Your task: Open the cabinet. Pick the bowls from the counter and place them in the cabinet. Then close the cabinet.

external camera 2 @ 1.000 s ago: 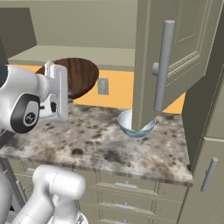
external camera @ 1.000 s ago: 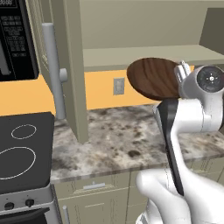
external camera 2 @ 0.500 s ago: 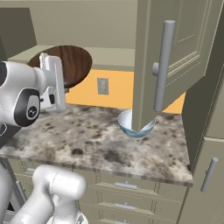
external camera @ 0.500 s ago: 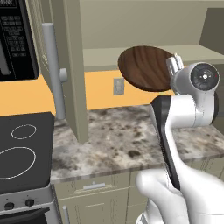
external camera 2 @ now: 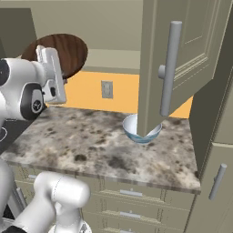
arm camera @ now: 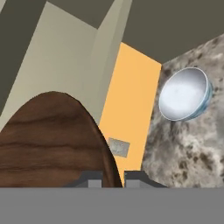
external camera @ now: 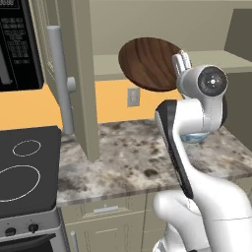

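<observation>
My gripper (external camera: pixel 180 63) is shut on the rim of the dark-brown wood-grain bowl (external camera: pixel 150 63), which is held tilted on edge in front of the open cabinet's bottom shelf (external camera: pixel 110 65). The same wooden bowl (external camera 2: pixel 61 52) rises behind my hand in the right base view and sits low left in the hand view (arm camera: pixel 52 140). The white and light-blue bowl (external camera 2: pixel 139 129) rests on the counter (external camera 2: pixel 86 143) under the right cabinet door (external camera 2: pixel 175 59); it also shows as the blue bowl (arm camera: pixel 186 94) in the hand view. Both cabinet doors stand open, the left door (external camera: pixel 81 74) beside the stove.
A black stove top (external camera: pixel 24 167) with white rings lies left of the counter, with a black microwave (external camera: pixel 17 44) above it. A wall outlet (external camera 2: pixel 107 89) sits on the orange backsplash. Low drawers (external camera 2: pixel 132 200) run below the counter, and a tall cabinet (external camera 2: pixel 214 150) stands at right.
My gripper has lifted the wood-grain bowl higher and further left, from below the shelf's edge up to the level of the cabinet's opening. The blue bowl has not moved.
</observation>
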